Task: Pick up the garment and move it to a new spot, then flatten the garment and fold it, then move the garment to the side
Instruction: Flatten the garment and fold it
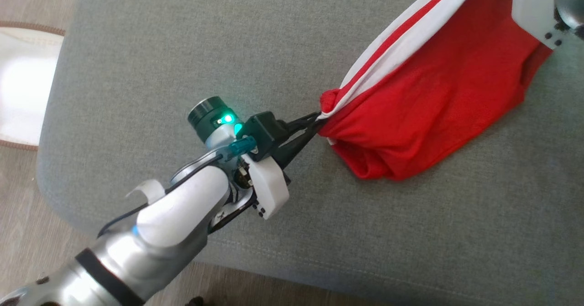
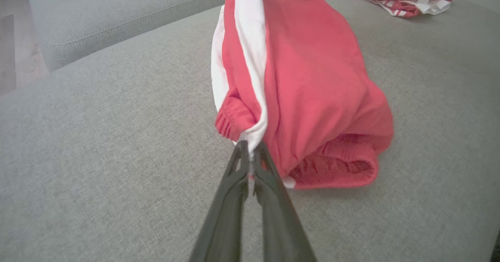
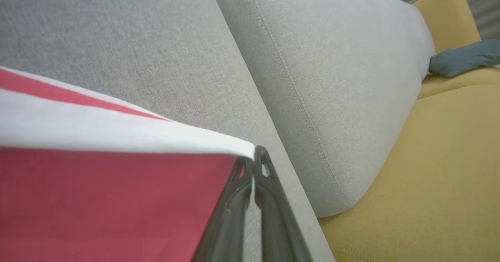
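On the sofa (image 1: 182, 46), left hand (image 1: 315, 121) and right hand (image 3: 256, 154) both clamp one garment (image 1: 433, 101).

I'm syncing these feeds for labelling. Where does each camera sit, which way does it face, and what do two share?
Head view: on the head, looking down at the grey cushion; left arm shows, left gripper pinching the garment.
Left wrist view: along its own fingers at the garment's corner.
Right wrist view: along the right gripper, past the garment's striped edge toward a yellow seat.
Shared: head and left wrist views both show that pinched corner.
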Controlling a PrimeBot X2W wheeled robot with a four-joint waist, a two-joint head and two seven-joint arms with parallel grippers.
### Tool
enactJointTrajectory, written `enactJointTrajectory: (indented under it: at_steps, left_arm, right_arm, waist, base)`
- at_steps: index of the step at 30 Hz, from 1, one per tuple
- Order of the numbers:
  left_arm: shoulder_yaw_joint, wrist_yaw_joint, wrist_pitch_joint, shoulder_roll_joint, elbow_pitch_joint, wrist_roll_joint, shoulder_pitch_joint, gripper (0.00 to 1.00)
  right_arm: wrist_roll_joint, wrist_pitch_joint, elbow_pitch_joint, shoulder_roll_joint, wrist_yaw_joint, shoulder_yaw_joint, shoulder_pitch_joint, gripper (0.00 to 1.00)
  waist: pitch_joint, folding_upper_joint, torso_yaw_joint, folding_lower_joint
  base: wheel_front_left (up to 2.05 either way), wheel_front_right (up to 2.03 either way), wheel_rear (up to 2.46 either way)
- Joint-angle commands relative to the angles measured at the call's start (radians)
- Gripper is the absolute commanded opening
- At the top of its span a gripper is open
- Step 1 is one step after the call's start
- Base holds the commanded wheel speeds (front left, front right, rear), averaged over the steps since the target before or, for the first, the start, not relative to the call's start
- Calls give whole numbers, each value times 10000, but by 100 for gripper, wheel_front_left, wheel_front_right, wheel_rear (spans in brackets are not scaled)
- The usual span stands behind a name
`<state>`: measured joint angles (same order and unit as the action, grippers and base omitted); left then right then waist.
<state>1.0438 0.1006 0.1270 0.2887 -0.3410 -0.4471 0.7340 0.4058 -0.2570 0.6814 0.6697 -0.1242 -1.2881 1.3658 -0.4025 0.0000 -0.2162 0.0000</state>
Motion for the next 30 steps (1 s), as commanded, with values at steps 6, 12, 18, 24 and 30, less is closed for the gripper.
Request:
enactJointTrajectory:
  at_steps: [6, 12, 18, 24, 30]
  left_arm:
    - [-149, 110, 353, -138, -418, 22, 792, 0]
    - [-73, 153, 558, -356, -972, -55, 1040, 49]
    - [-118, 92, 708, -386, -1341, -111, 1056, 100]
    - [-656, -299, 1004, -229, -1481, -447, 919, 100]
    - [-1699, -976, 1251, 134, -1156, -967, 600, 100]
  right_arm:
    - [-286, -429, 219, 34, -65, 81, -213, 0]
    - [-179, -468, 334, 55, -65, 80, -314, 43]
    - [165, -24, 530, -133, -65, 79, -403, 100]
    - [919, 1030, 1144, -430, -65, 280, -324, 100]
    - [1809, 2876, 1941, -1151, -65, 1732, -738, 100]
  waist:
    - [-328, 0, -52, 0]
    - [-421, 0, 92, 0]
    - [-249, 0, 298, 0]
    - [243, 0, 628, 0]
    - [1048, 0, 1083, 0]
  base:
    - [0, 0, 0]
    - [0, 0, 0]
    - [0, 0, 0]
    - [0, 0, 0]
    - [0, 0, 0]
